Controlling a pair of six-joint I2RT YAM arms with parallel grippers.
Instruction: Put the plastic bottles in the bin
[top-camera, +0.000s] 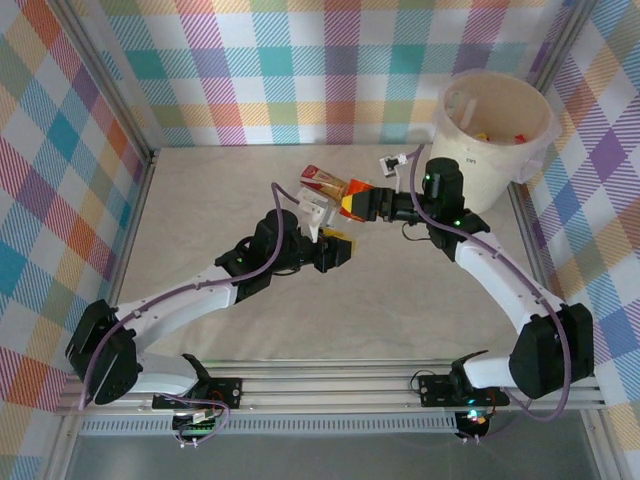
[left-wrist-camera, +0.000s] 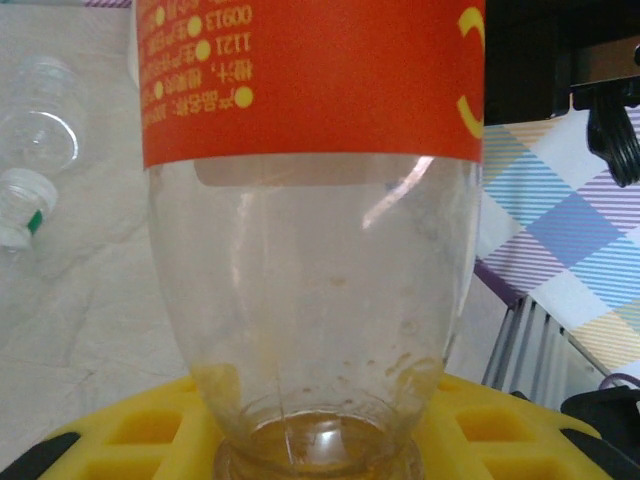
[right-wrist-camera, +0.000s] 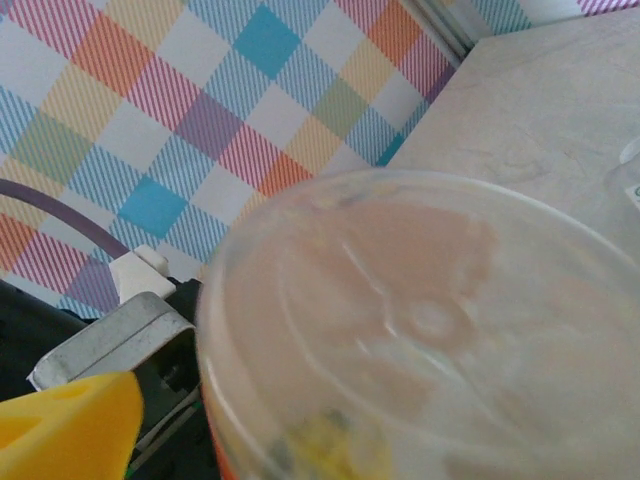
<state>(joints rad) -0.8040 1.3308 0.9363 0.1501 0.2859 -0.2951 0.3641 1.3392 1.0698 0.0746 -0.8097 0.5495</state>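
Note:
A clear plastic bottle (left-wrist-camera: 310, 270) with an orange label hangs above the table's middle, and my left gripper (left-wrist-camera: 320, 440) is shut on its neck between yellow fingers (left-wrist-camera: 150, 425). The bottle's orange label (top-camera: 357, 189) points toward my right gripper (top-camera: 352, 204). That gripper's jaws stand open around the bottle's base (right-wrist-camera: 430, 330), with one yellow finger (right-wrist-camera: 60, 430) a little apart from it; the other finger is hidden. The cream-white bin (top-camera: 545, 112) stands at the far right with bottles inside. A red-labelled bottle (top-camera: 322, 182) lies on the table just behind the grippers.
In the left wrist view a clear bottle (left-wrist-camera: 35, 120) and a white-capped one (left-wrist-camera: 20, 205) lie on the table to the left. Checked walls enclose the table on three sides, and an aluminium rail (top-camera: 330, 392) runs along the near edge.

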